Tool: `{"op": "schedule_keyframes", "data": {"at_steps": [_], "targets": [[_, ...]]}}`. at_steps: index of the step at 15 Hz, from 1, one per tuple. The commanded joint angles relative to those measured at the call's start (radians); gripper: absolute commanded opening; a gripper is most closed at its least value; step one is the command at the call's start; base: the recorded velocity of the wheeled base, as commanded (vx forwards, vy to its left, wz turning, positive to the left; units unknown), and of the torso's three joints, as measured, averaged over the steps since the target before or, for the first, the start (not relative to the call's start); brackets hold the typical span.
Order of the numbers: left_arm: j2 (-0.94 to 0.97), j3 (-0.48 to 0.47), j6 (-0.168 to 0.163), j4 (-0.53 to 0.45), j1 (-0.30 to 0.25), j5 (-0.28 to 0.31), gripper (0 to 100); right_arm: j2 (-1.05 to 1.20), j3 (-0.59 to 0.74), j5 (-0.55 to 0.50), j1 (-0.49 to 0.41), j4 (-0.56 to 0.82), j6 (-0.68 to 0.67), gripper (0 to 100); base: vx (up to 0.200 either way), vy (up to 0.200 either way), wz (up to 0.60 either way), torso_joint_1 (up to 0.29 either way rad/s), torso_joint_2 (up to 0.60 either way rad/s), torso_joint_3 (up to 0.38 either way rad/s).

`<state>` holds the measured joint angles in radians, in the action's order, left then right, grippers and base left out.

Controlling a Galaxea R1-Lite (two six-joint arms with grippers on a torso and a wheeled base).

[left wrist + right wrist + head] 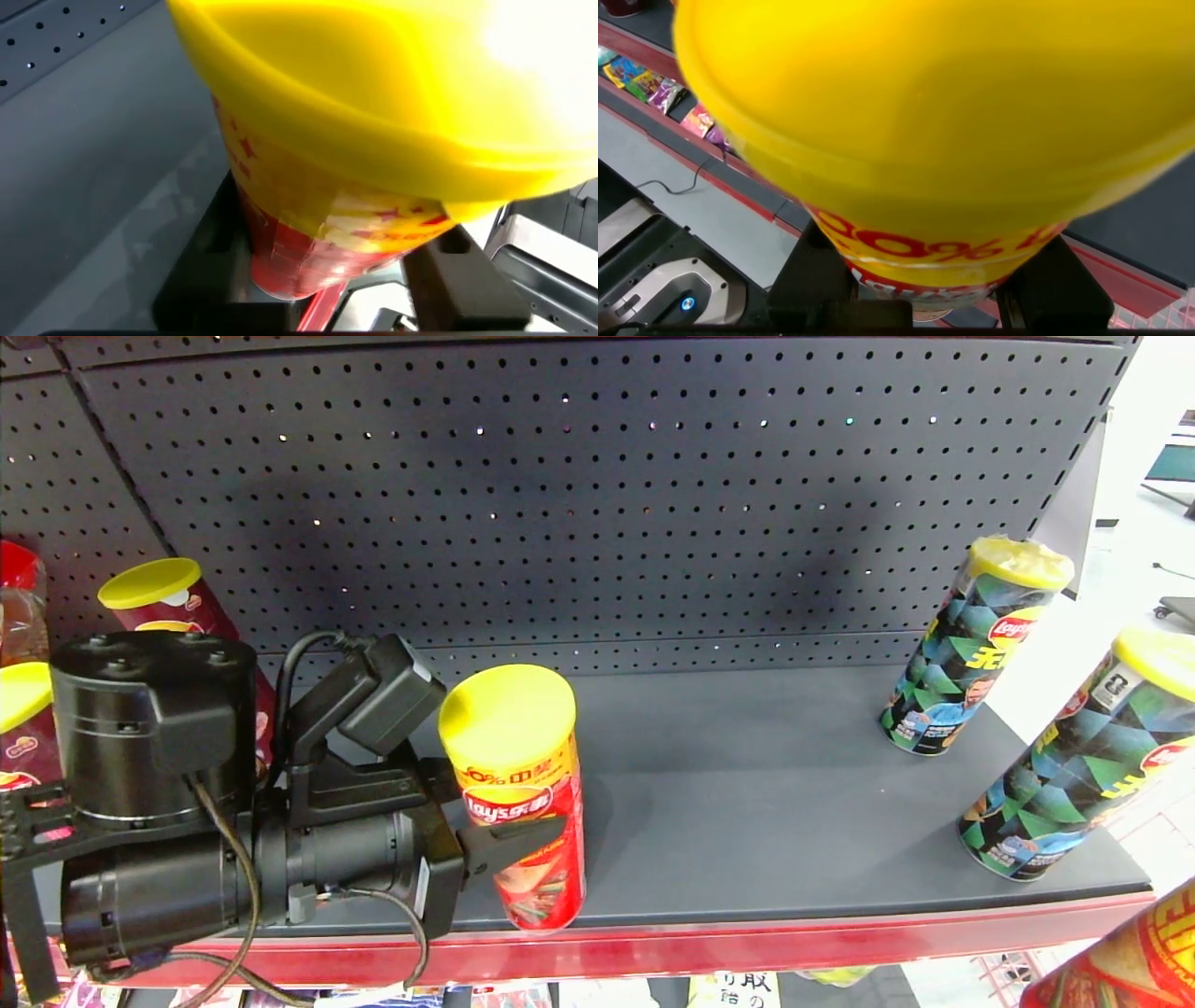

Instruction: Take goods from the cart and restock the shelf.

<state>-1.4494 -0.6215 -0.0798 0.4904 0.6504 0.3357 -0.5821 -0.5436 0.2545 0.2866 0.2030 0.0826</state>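
Observation:
A red chip can [523,793] with a yellow lid stands upright near the front edge of the dark shelf [794,803], left of centre. My left gripper [532,845] is opening around its lower half, one finger crossing its front. In the left wrist view the same can [308,233] sits between the dark fingers [201,261]. A second red chip can [924,121] with a yellow lid is held in my right gripper [924,285], which is shut on it. That can's red side [1130,961] shows at the bottom right corner of the head view, below the shelf's front lip.
Two green-and-blue patterned cans [976,649] [1078,765] stand at the shelf's right end. Red cans with yellow lids [173,597] and a bottle [19,602] crowd the left end behind my left arm. A perforated back panel [597,495] closes the rear. Bare shelf lies between.

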Motion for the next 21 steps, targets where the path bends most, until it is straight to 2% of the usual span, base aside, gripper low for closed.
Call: {"op": "schedule_keyframes", "data": {"at_steps": [1,4,9,12,14,17,19,21], "targets": [[0.0,0.002,0.0,0.0,-0.002,0.0,100,0.004,0.004,0.0,0.0,0.001,0.0,0,0.0,0.0,0.0,0.0,0.0,0.0],[0.023,0.022,0.006,0.0,-0.006,-0.029,100,-0.002,0.001,0.002,0.002,0.001,0.002,0,0.0,0.0,0.0,0.0,0.0,0.0],[0.191,0.183,0.006,-0.001,-0.046,-0.024,100,-0.142,-0.058,0.011,0.029,-0.017,0.016,0,0.0,0.0,0.0,0.0,0.0,0.0],[0.303,0.279,0.008,-0.003,-0.089,-0.023,100,-0.263,-0.055,0.008,0.098,-0.151,0.019,0,0.0,0.0,0.0,0.0,0.0,0.0],[0.423,0.376,0.008,-0.023,-0.101,-0.023,100,-0.404,-0.075,0.005,0.158,-0.258,0.023,0,0.0,0.0,0.0,0.0,0.0,0.0],[0.567,0.419,0.023,-0.13,-0.103,-0.023,100,-0.57,-0.122,0.002,0.212,-0.405,0.025,0,0.0,0.0,0.0,0.0,0.0,0.0],[0.716,0.414,0.058,-0.294,-0.103,-0.034,100,-0.722,-0.219,-0.009,0.272,-0.476,0.025,0,0.0,0.0,0.0,0.0,0.0,0.0],[0.794,0.411,0.058,-0.386,-0.112,-0.037,100,-0.791,-0.291,-0.012,0.31,-0.478,0.025,0,0.0,0.0,0.0,0.0,0.0,0.0]]}}
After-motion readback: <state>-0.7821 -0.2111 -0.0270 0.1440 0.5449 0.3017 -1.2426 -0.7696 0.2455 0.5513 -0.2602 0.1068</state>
